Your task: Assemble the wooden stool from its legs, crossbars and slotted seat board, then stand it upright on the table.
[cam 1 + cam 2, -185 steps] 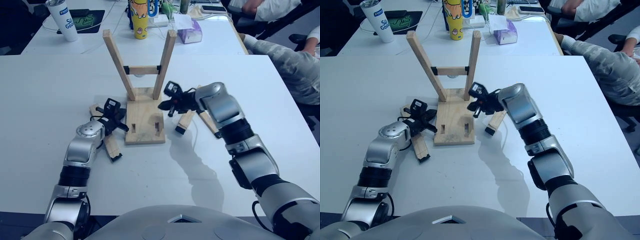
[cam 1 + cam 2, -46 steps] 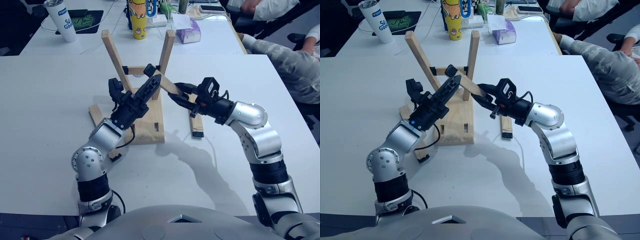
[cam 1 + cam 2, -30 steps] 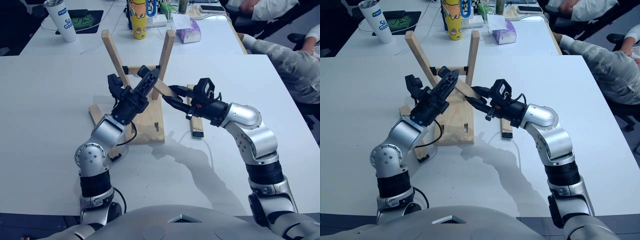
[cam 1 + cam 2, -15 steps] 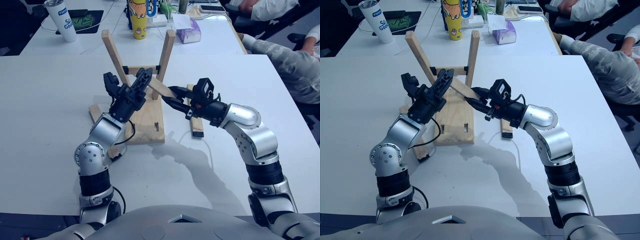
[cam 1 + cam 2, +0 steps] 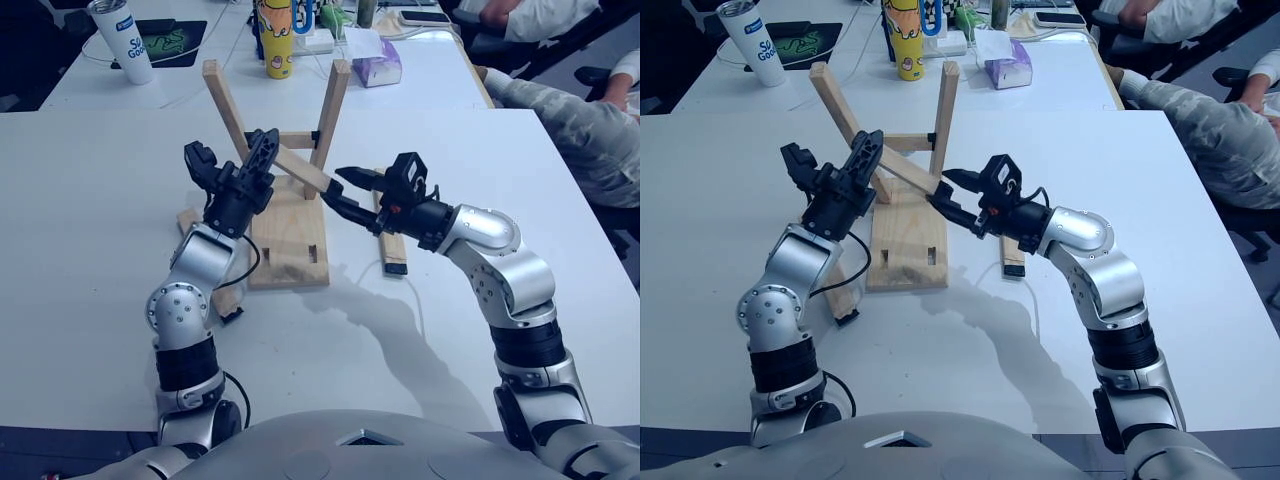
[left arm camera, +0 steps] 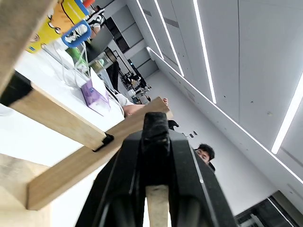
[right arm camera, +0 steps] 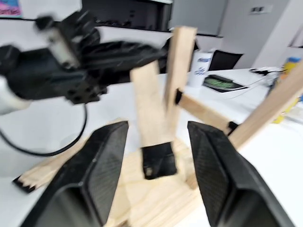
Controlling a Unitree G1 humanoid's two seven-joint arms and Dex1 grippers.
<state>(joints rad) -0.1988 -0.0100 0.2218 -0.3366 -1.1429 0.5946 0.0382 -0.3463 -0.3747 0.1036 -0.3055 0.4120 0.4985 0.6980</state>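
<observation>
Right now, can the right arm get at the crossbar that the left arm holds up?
Probably yes: the end of the crossbar sits between the open fingers of the right gripper, with nothing in the way.

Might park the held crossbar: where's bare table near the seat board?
Free: table in front of the seat board, between the arms; the wide stretch left of the left gripper; beyond the right gripper. Crowded: the held crossbar over the board, a loose leg to its right, loose pieces at its left.
</observation>
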